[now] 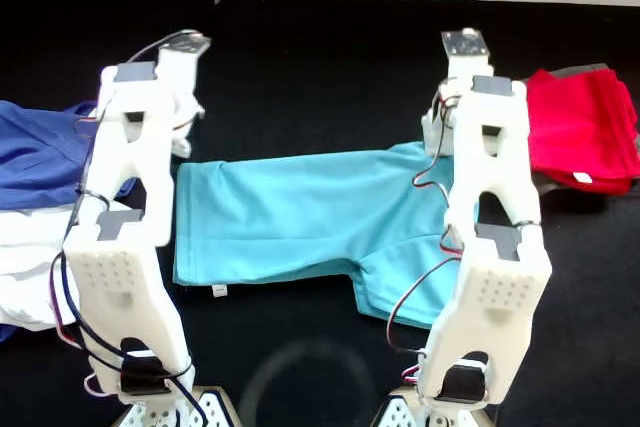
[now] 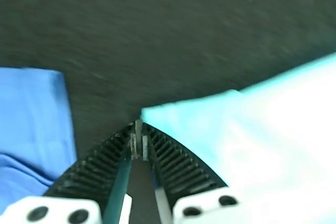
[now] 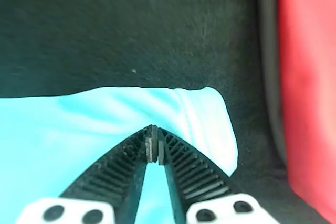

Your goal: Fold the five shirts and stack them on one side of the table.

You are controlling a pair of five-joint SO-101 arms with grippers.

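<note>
A teal shirt lies spread across the middle of the black table, with one sleeve pointing toward the near edge. My left gripper is shut at the shirt's far left corner, its tips pinching the edge. In the high view this gripper sits at that corner. My right gripper is shut on the teal cloth near the far right corner, with a crease running to its tips. It sits at the shirt's right end.
A blue shirt lies crumpled at the left edge, with a white shirt in front of it. At the right, a folded red shirt rests on a grey one. Bare black table lies behind and in front.
</note>
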